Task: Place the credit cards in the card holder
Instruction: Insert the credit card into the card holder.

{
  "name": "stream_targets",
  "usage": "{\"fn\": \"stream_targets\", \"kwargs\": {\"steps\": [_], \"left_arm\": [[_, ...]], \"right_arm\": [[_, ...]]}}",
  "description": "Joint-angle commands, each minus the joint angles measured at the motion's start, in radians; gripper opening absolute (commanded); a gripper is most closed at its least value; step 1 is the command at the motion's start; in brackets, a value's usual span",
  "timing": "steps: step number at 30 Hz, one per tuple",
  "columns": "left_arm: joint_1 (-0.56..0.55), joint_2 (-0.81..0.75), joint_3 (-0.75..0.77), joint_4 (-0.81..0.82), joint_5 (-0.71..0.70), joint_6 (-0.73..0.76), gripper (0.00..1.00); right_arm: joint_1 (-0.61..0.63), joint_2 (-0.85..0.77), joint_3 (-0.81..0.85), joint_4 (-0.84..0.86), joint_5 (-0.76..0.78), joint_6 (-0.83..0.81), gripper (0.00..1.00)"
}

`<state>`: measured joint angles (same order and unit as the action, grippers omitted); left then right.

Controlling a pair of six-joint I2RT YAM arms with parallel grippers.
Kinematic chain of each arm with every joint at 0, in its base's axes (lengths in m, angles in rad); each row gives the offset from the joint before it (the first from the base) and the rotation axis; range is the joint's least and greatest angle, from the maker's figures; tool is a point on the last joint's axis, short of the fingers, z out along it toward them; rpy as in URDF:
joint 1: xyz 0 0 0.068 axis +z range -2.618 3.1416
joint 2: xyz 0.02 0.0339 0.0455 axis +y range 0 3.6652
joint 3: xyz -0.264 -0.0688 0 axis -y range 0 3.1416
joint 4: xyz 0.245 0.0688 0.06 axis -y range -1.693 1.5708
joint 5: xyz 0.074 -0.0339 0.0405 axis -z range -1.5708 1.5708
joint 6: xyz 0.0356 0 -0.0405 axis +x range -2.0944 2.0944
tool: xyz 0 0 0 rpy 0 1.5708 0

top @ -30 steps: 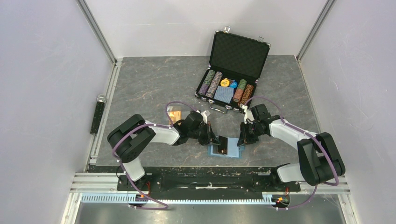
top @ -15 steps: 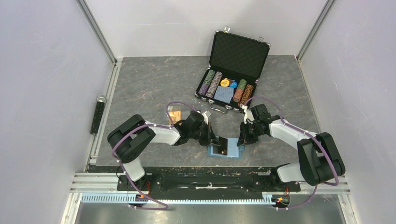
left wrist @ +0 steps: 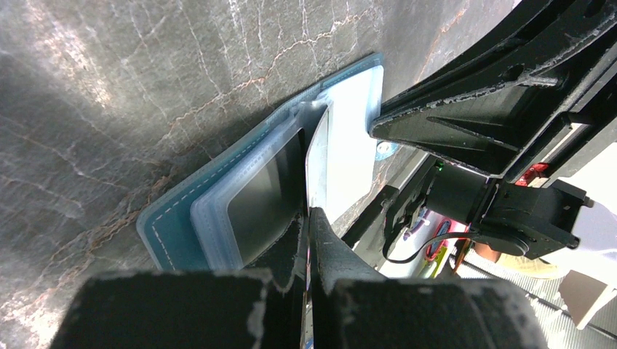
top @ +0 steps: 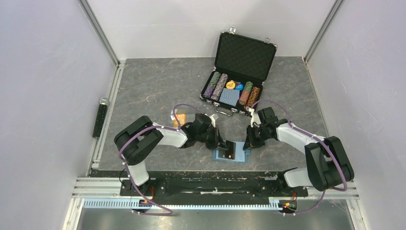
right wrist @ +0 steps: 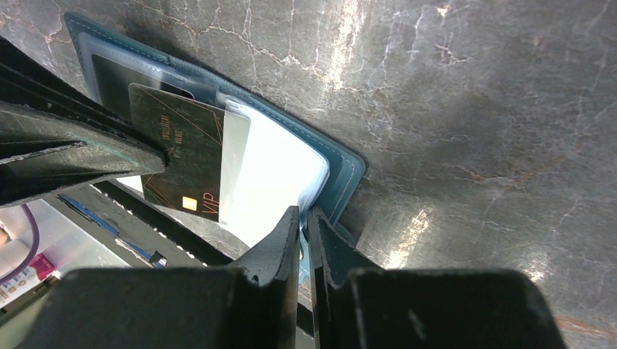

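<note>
the card holder (top: 223, 157) lies open and flat on the tabletop (top: 153, 81), near the front edge and midway between the two arms. its teal cover faces down and its pale blue pocketed inside faces up.

the left end effector (left wrist: 307, 218) reaches in from the holder's left side. its fingers are pressed together on a black card (right wrist: 182, 156), pinching it by one end. the card is tilted over the holder, with gold lettering and a small chip showing on its face. its free end is tucked under a clear sleeve of the holder. a second dark card shows inside a pocket on the left half of the holder, seen in the left wrist view.

the right end effector (right wrist: 305, 218) comes in from the holder's right side. its fingers are nearly closed and pinch the edge of the holder's pale inner leaf at the right end.

an orange-gold card (top: 180, 116) lies on the tabletop just left of the left arm's wrist, apart from the holder and partly hidden by a cable.

farther back and to the right stands an open black case (top: 244, 55) holding rows of poker chips (top: 218, 84) and a blue card deck (top: 230, 97).
</note>
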<state>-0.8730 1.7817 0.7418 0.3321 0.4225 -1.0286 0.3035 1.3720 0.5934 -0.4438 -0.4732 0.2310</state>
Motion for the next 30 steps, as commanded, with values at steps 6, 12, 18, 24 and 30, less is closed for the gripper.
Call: {"fn": "stream_targets", "kwargs": {"steps": [6,12,18,24,30], "left_arm": [[-0.019,0.05,0.043,-0.017,0.004,-0.015,0.02],[-0.033,0.045,0.085,-0.097,-0.004,0.026,0.04],[-0.049,0.008,0.122,-0.223,-0.045,0.069,0.24],[-0.05,-0.011,0.165,-0.368,-0.093,0.112,0.3],[-0.062,0.003,0.234,-0.497,-0.139,0.163,0.35]], "right_arm": [[0.003,-0.013,-0.02,0.018,-0.009,0.007,0.09],[0.004,-0.01,-0.018,0.018,-0.011,0.007,0.09],[0.004,-0.011,-0.017,0.018,-0.007,0.007,0.1],[0.003,-0.014,-0.017,0.017,-0.005,0.009,0.1],[0.004,-0.014,-0.015,0.016,-0.008,0.009,0.1]]}}
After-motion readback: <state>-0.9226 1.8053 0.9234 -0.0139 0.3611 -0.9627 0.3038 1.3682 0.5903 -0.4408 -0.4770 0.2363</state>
